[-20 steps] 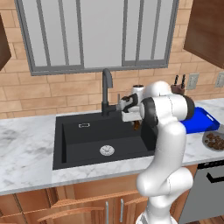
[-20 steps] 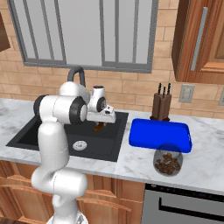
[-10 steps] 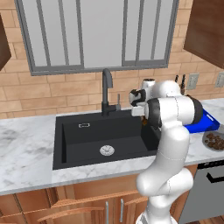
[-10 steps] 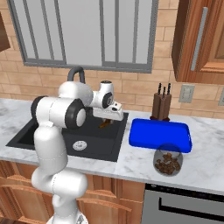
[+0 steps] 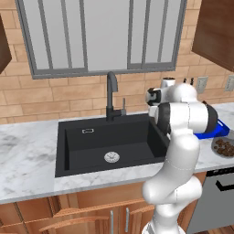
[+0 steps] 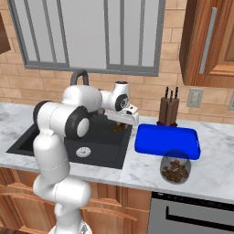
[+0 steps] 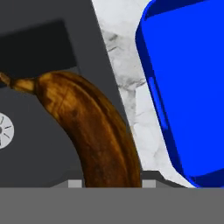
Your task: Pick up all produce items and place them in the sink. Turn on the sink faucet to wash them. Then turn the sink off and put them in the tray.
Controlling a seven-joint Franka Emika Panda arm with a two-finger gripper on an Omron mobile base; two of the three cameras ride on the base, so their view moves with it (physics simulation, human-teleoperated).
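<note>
End effector holds banana above sink edge, near tray. Risk: early release drops it in sink.

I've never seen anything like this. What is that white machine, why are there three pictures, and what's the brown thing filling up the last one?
The white machine is a robot arm in a computer-rendered kitchen. Two pictures come from cameras riding behind it, one on each side, so they show the same scene from two angles. The third comes from a camera on the arm's hand, looking along its tool.

On the marble counter sits a black sink with a tall black faucet. Beside the sink lies a bright blue tray, with a round dish of brown lumps in front of it and a knife block behind it.

The brown thing is an overripe banana. The tool appears to hold it above the sink's right edge, close to the tray. The tool's tips are hidden at the picture's bottom, so I judge the grip only from the banana hanging there.
</note>
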